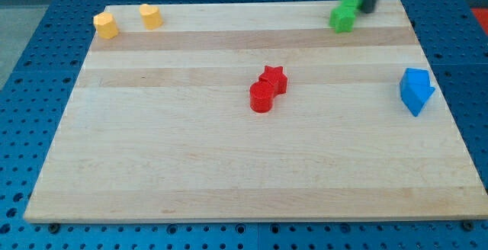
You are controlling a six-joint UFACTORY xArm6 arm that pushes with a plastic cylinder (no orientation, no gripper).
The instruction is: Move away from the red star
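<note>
Pale wooden board (152, 166) before you holds the red star (273, 78) mid-board, touching a red cylinder (261, 96), light, rigid and easily slid, while my tip (367, 9), a bare rod with no pincer, sits far right beside green blocks (345, 14).

no readable text, no labels, no numbers, no signs on anything

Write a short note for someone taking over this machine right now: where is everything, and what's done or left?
My tip, the dark rod's lower end, sits at the view's top right, beside the green blocks.
The red star-shaped block lies mid-board on the wooden board, touching a red rounded block.
Done: my tip is already far from the star.
Left: little; avoid the centre.
</note>
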